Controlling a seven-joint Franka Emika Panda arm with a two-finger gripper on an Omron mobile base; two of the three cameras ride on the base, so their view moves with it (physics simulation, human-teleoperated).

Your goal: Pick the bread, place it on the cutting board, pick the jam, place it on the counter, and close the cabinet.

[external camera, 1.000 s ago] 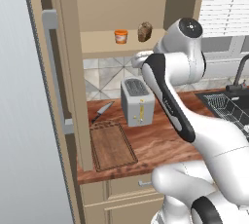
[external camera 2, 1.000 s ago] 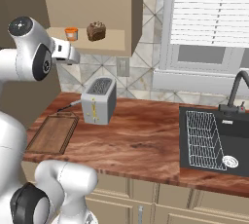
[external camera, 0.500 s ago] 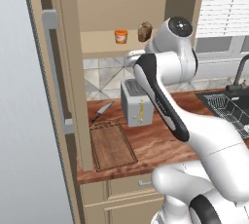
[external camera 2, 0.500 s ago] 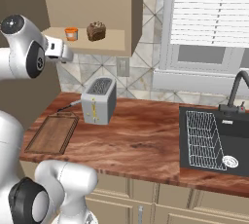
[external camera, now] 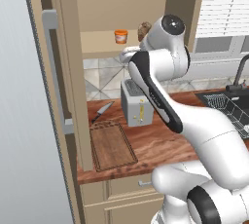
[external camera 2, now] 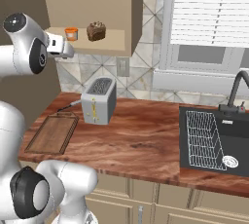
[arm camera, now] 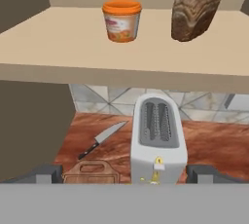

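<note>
Left base view: cabinet (external camera: pixel 58 72) door swung open, its edge toward the camera. Jam (external camera: pixel 121 36) and bread (external camera: pixel 143 30) sit apart on the shelf; bread partly behind the arm. Cutting board (external camera: pixel 113 145) lies bare at the tabletop (external camera: pixel 165 140) front edge, knife (external camera: pixel 102 112) just behind it, toaster (external camera: pixel 138 103) to its right.

Right base view: tool (external camera 2: pixel 62 47) hangs at the shelf's front edge, below the jam (external camera 2: pixel 71 33) (spread or closed, cannot tell). Bread (external camera 2: pixel 96 31) near shelf middle. Open tabletop (external camera 2: pixel 141 140) between toaster (external camera 2: pixel 98 100) and sink (external camera 2: pixel 214 138).

Hand view: jam (arm camera: pixel 121 21) left, bread (arm camera: pixel 194 9) right, clear gap between. Jar label unreadable. Fingertips (arm camera: pixel 41 173) set wide.
</note>
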